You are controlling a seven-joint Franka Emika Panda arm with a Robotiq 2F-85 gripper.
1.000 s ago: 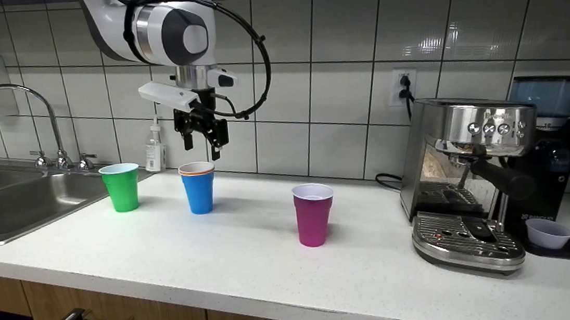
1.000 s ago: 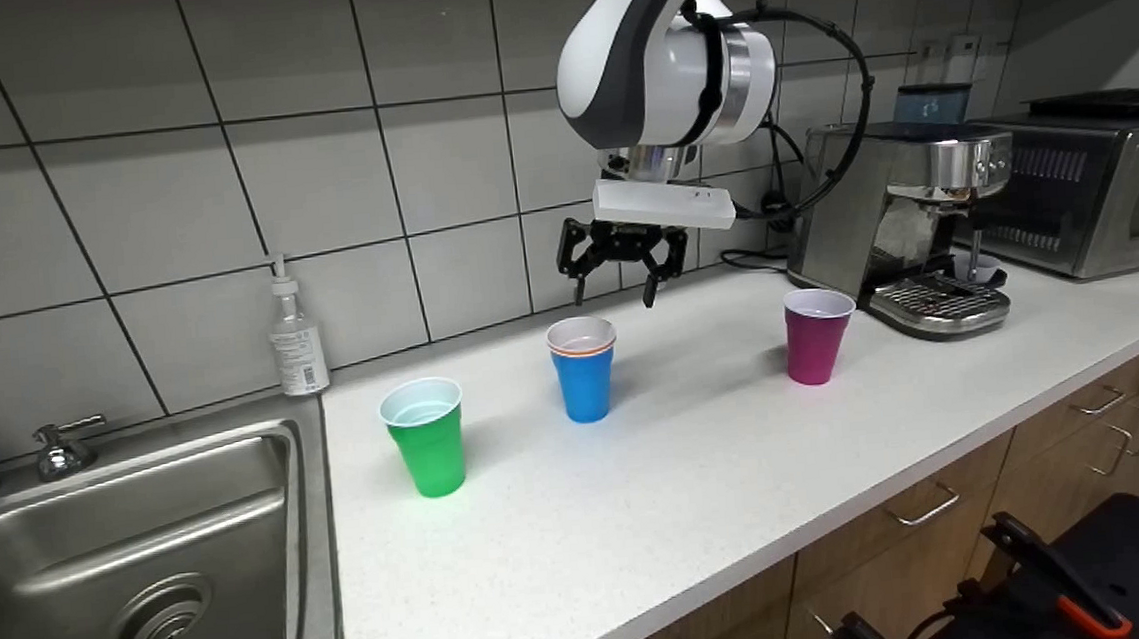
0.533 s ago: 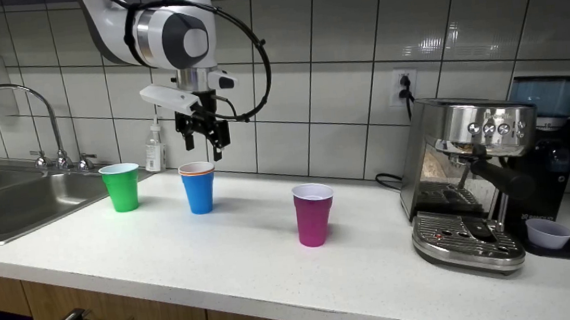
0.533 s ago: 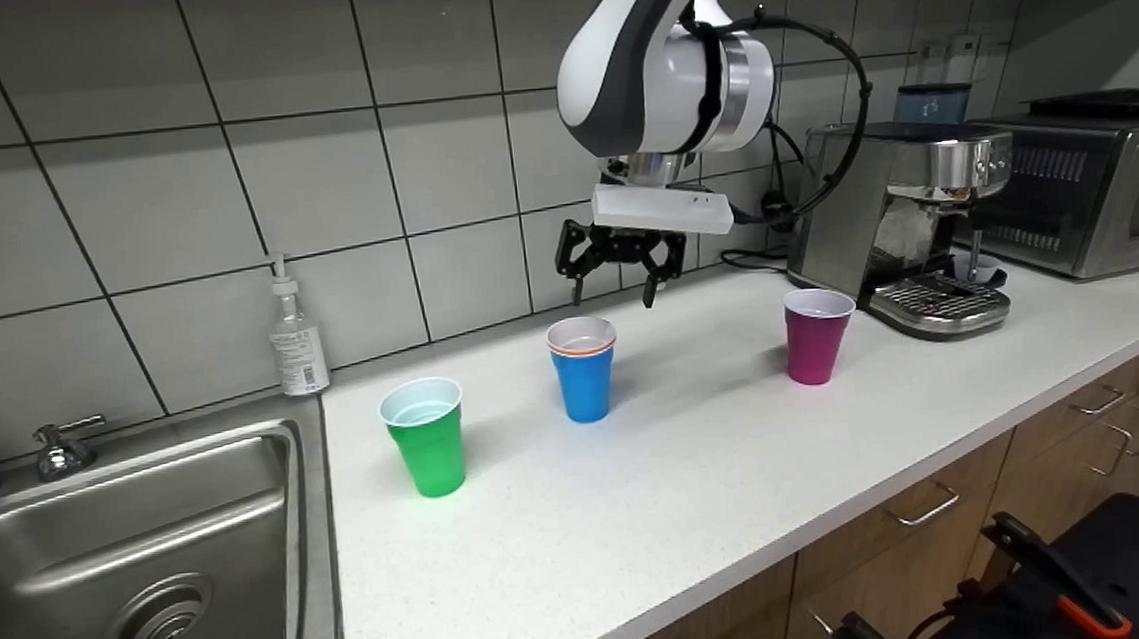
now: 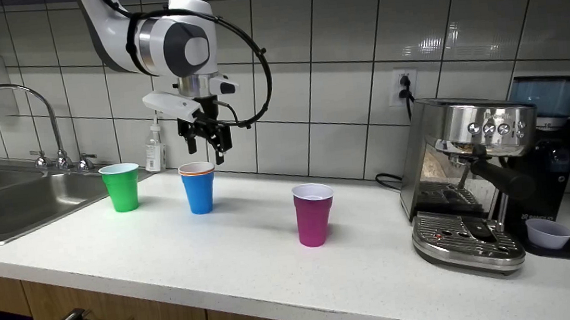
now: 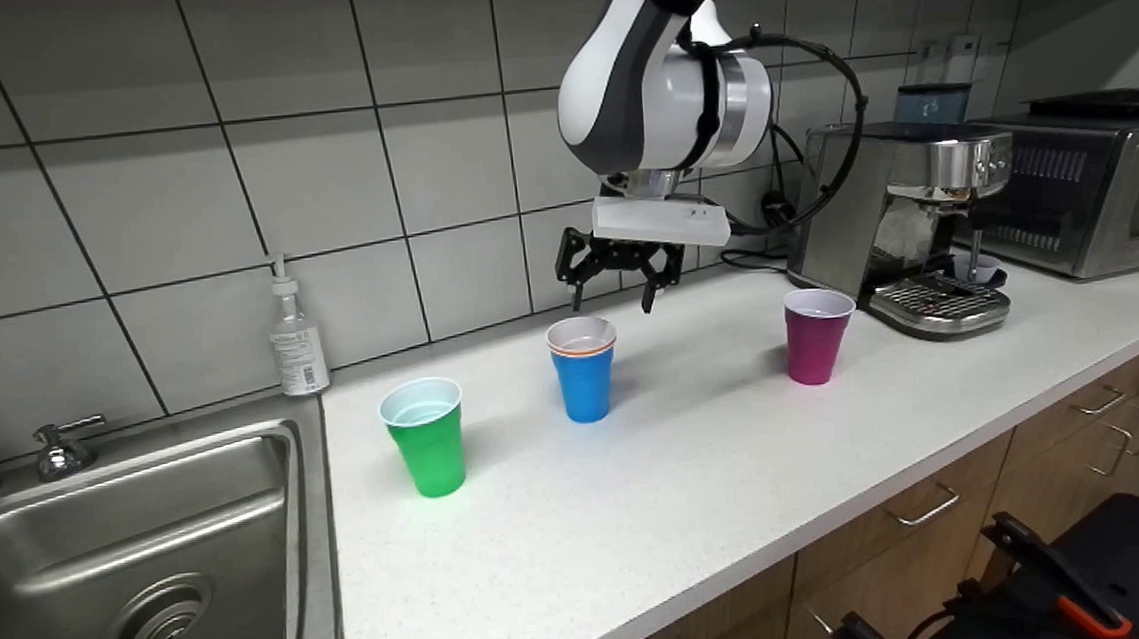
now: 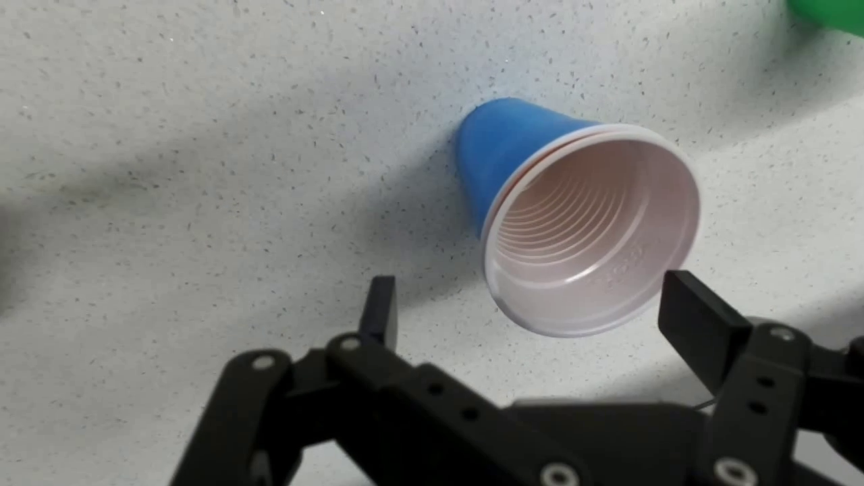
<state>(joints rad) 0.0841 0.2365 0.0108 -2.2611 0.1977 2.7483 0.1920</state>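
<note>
My gripper point(image 5: 206, 154) is open and empty. It is above and a little behind the blue cup point(image 5: 199, 194), and apart from it. In the wrist view, the spread fingertips point(image 7: 530, 289) lie either side of the cup's near rim. The blue cup stands upright on the counter, with an orange rim and a pale rim at its top, like another cup nested inside; it shows in the wrist view point(image 7: 503, 145) too. A green cup point(image 6: 431, 454) stands on the sink side of it. A magenta cup point(image 5: 313, 220) stands on the coffee machine side. Both are upright.
A steel sink point(image 6: 319, 578) is set in the white counter point(image 5: 253, 267). A soap bottle point(image 6: 298, 348) stands by the tiled wall behind. A coffee machine point(image 5: 470, 126), a grinder point(image 5: 551, 155) and a microwave point(image 6: 1102, 192) stand at the other end.
The arm and open gripper have come down slightly toward the blue cup's height. The cups have not moved.
</note>
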